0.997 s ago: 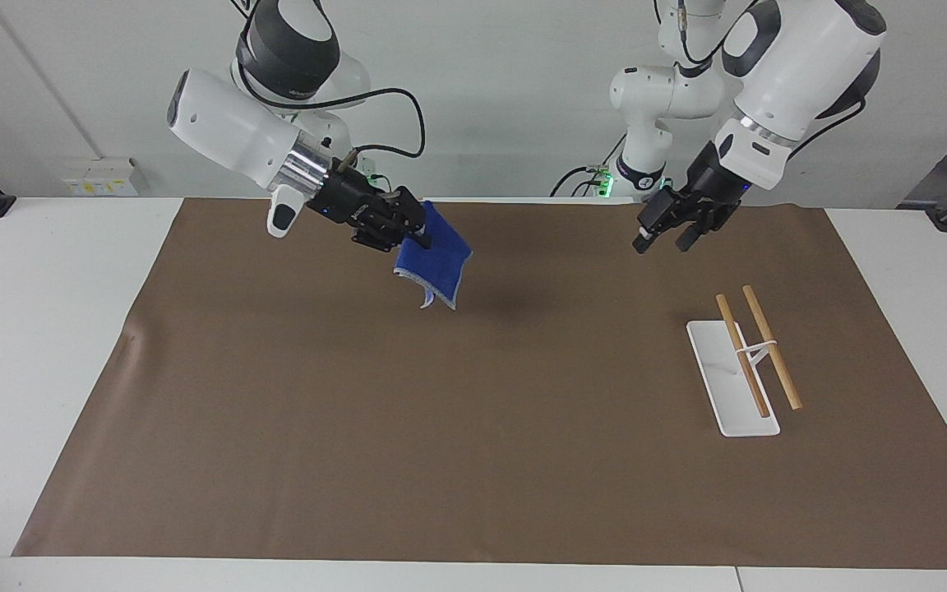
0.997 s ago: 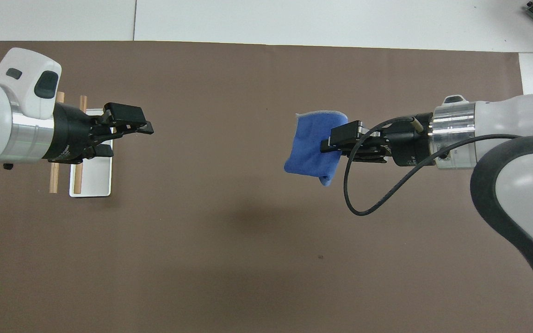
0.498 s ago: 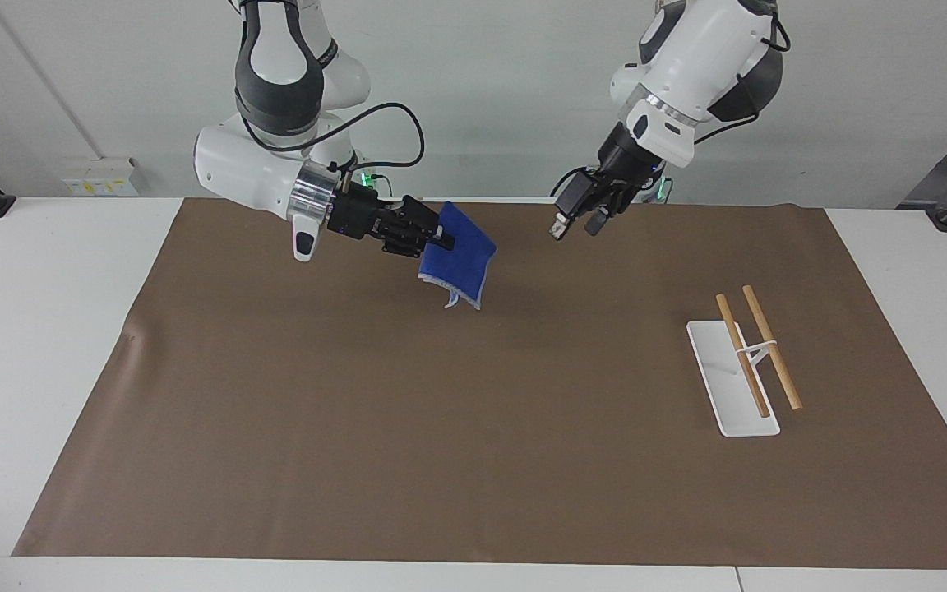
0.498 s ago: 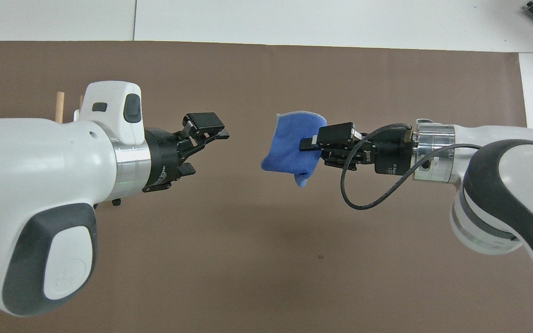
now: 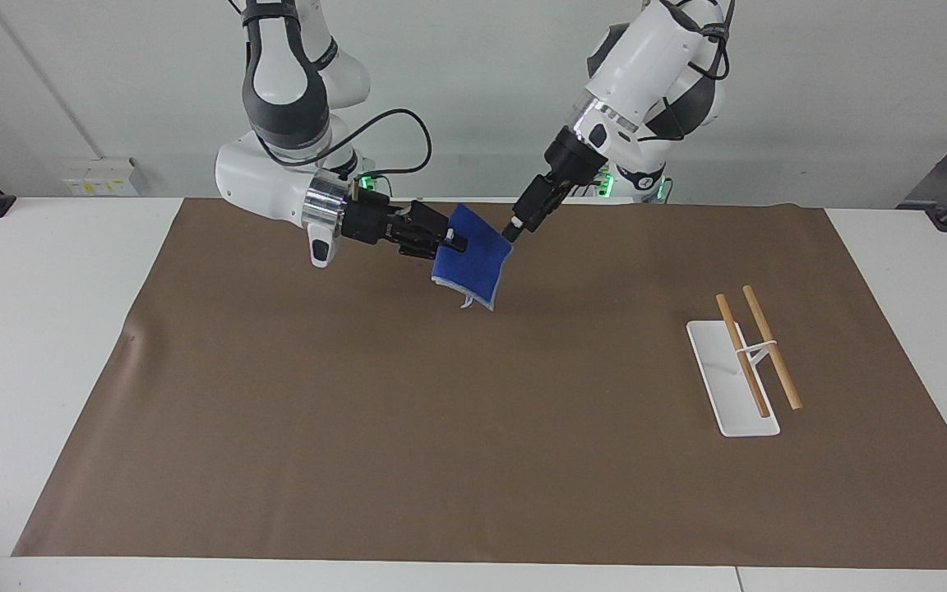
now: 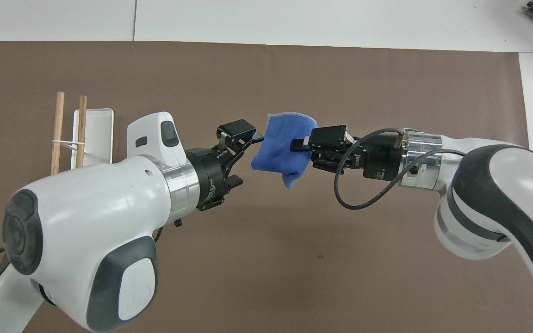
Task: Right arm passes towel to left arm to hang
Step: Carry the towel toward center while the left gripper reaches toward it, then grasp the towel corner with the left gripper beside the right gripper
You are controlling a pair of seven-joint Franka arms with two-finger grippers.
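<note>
My right gripper [image 5: 455, 240] is clamped on the towel [image 5: 473, 258], holding it in the air over the brown mat [image 5: 408, 427]; the cloth hangs toward five o'clock from my fingers in the facing view. My left gripper [image 5: 515, 227], jaws spread, sits at the towel's two o'clock corner, just beside it. The rack [image 5: 732, 380] stands well apart, toward my left arm's end.

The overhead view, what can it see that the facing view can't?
Only the overhead view shows the left gripper with its fingers spread, one at the towel's edge. Only the facing view shows both arms' bases and the towel hanging up in the air above the brown mat. Both show the right gripper clamped on the blue towel, and the rack at the left arm's end.
</note>
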